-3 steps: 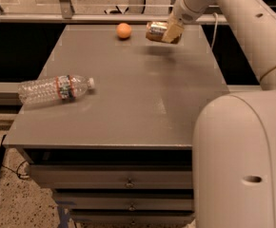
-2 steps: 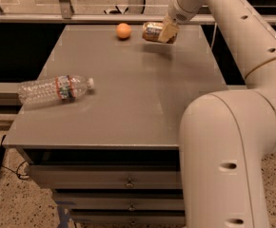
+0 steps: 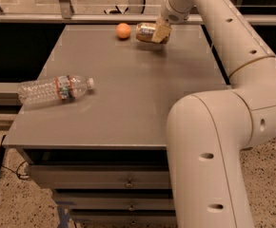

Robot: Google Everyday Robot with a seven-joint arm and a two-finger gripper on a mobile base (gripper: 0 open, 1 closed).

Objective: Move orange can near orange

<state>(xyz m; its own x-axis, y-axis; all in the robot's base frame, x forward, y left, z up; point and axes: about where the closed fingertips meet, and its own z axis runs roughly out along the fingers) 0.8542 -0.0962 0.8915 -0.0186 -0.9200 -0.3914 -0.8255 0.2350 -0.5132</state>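
Clamped around the orange can [image 3: 145, 32], the gripper [image 3: 161, 33] hangs over the far end of the table [image 3: 128, 108], holding the can on its side with its silver top facing left; a shadow beneath suggests it is just clear of the surface. Starting at the left, a clear water bottle [image 3: 54, 89] lies on its side close to the table's left edge, well apart from the action and no obstacle. Further along, near the far edge, the orange [image 3: 123, 30] sits on the table, and the can is just to its right with only a narrow gap between them. The carry therefore looks nearly done, and the step in hand is placement. The next move calls for a short, gentle lowering and then a release, without pushing left, since a round fruit so near the far edge could roll off if nudged. A can set down on its side may roll too. To the right, the arm [image 3: 233, 37] reaches in over the table's right edge, where open surface leaves room to withdraw.
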